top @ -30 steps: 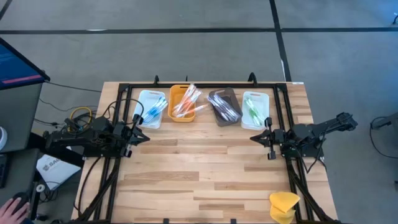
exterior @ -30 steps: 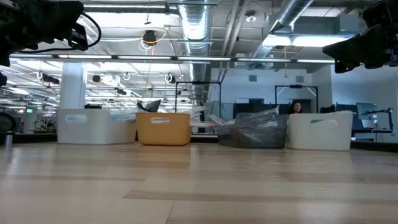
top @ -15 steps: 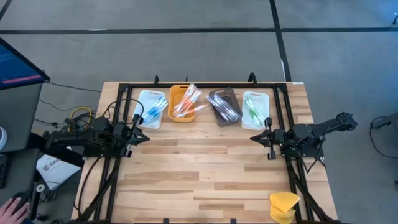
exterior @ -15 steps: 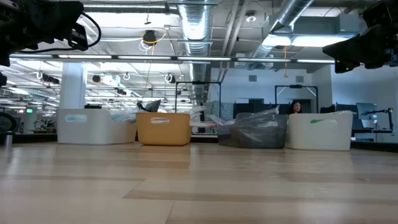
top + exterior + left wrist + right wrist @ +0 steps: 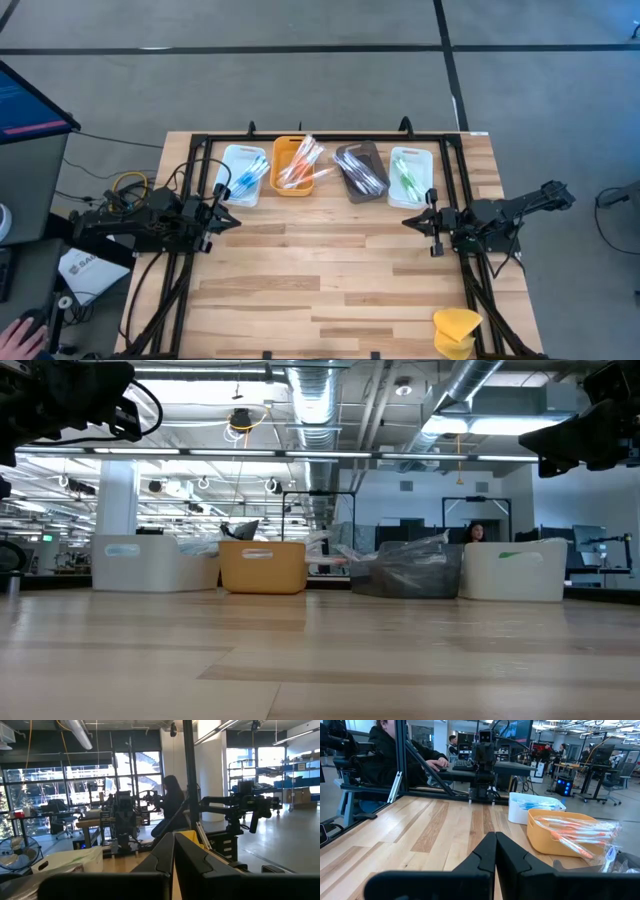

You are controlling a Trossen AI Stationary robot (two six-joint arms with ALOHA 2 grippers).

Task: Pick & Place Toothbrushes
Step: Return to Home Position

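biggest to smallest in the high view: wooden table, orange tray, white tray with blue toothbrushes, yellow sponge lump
1. Light wooden table.
2. White plastic tray of blue toothbrushes and orange plastic tray: these look alike, so no ranking.
3. Yellow sponge-like lump, which looks somewhat smaller.

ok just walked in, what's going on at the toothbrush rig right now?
Nothing is being handled at this moment. The left tool and right tool are both shut and empty, parked at opposite sides of the table. Four bins stand along the far edge. The blue toothbrushes are in the left white bin, the orange toothbrushes in the orange bin, the violet toothbrushes in the gray bin, and the green toothbrushes in the right white bin. A yellow lump sits at the near right corner.
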